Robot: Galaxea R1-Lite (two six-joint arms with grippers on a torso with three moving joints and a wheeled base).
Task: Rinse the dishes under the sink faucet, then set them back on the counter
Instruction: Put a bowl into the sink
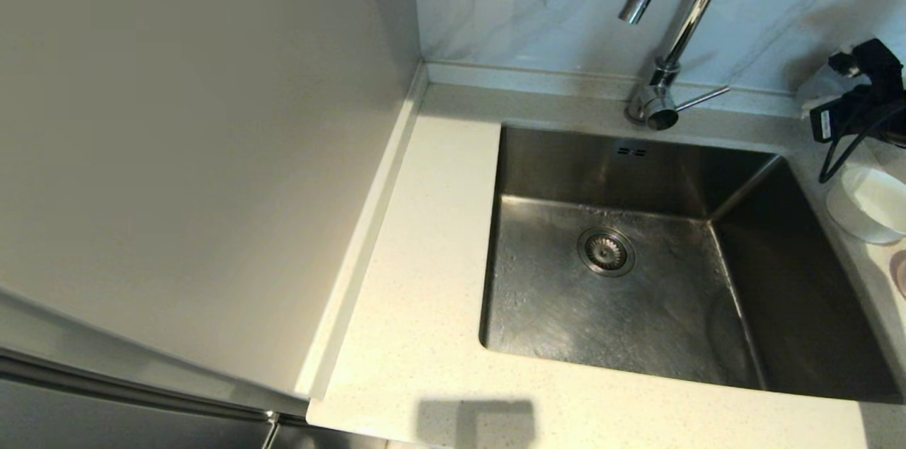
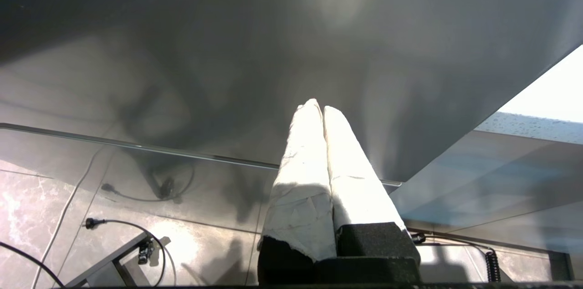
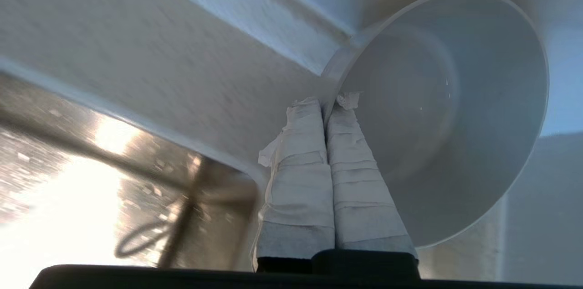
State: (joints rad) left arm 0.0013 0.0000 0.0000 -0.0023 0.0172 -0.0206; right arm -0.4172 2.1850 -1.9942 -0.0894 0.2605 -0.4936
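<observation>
One white bowl (image 3: 451, 111) pinched by right fingers (image 3: 350, 161) nr sink (image 1: 623, 272).

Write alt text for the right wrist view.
The right gripper, its taped fingers shut on the rim of a white bowl, holds the bowl tilted so its empty inside faces the camera. Behind lie the speckled counter and a corner of the steel sink.
</observation>
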